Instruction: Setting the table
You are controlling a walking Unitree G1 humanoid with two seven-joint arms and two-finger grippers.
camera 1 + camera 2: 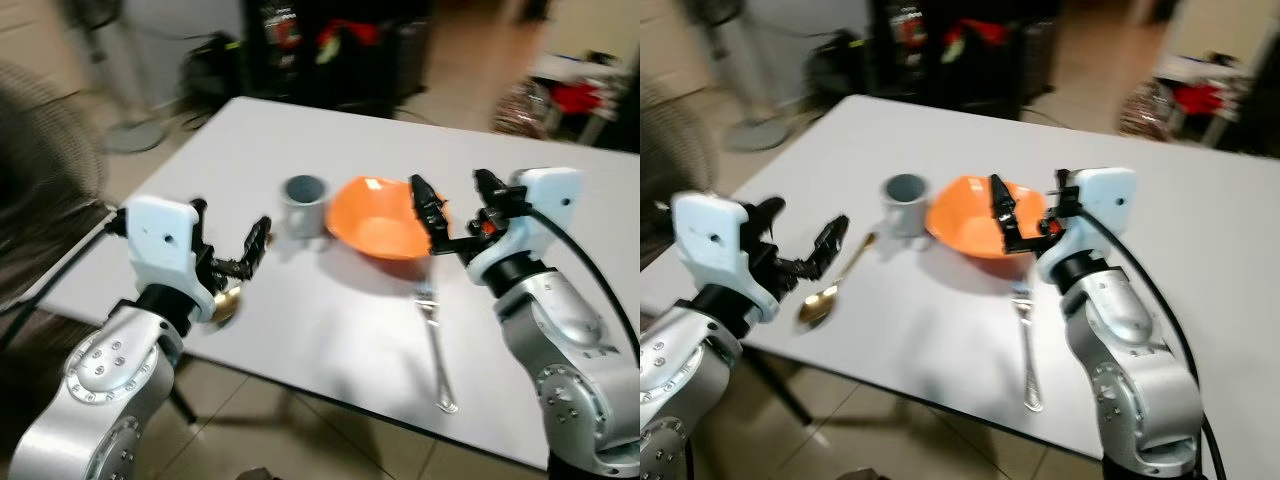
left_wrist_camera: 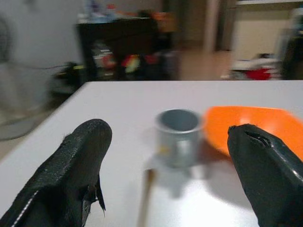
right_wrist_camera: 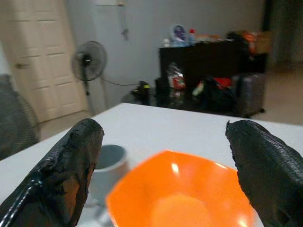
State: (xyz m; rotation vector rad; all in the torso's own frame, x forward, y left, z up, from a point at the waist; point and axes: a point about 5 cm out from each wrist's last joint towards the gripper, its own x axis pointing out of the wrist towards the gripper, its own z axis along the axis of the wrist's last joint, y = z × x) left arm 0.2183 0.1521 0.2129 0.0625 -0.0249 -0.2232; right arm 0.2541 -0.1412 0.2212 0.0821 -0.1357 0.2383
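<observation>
An orange bowl (image 1: 380, 225) sits mid-table on the white table (image 1: 300, 330), with a grey mug (image 1: 303, 205) just to its left. A silver fork (image 1: 435, 340) lies to the near right of the bowl. A gold spoon (image 1: 830, 290) lies to the near left of the mug. My left gripper (image 1: 228, 235) hovers open and empty over the spoon near the table's left edge. Above the bowl's right rim, my right gripper (image 1: 457, 205) is open with nothing in it. The left wrist view looks at the mug (image 2: 179, 135); the right wrist view looks down into the bowl (image 3: 180, 194).
A fan grille (image 1: 40, 150) stands close at the left, and a pedestal fan base (image 1: 130, 130) sits on the floor beyond it. A dark cabinet with clutter (image 1: 330, 50) lines the back wall. The table's near edge runs just before my arms.
</observation>
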